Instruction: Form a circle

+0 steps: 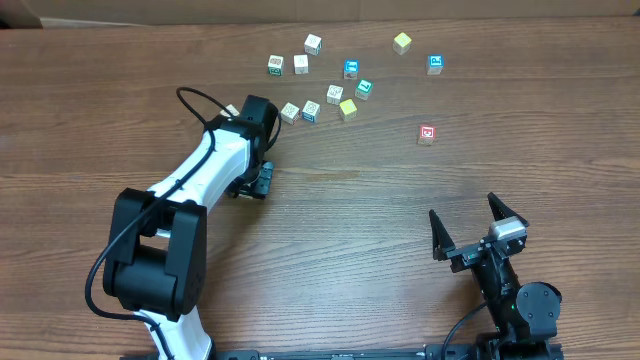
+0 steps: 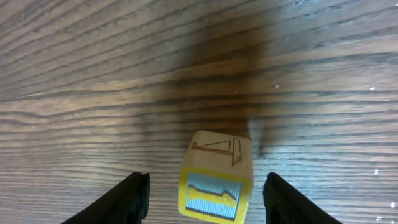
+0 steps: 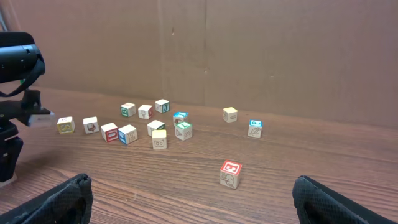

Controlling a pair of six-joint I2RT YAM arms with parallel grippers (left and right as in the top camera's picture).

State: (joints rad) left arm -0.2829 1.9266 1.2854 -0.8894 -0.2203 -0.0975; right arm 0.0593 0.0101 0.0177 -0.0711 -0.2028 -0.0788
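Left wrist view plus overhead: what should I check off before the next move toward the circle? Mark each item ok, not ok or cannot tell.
1. Jaws of the left gripper open: ok, a gap shows on each side of the yellow-edged cube.
2. That cube resting on the table: ok.
3. The right gripper open and away from the cubes: ok.
4. Ring closed: not ok, the cube cluster is ragged and shows no ring.
5. Strays gathered: not ok, the red cube stands apart.
6. Yellow-edged cube touching a neighbour: cannot tell, none shows in the wrist view.
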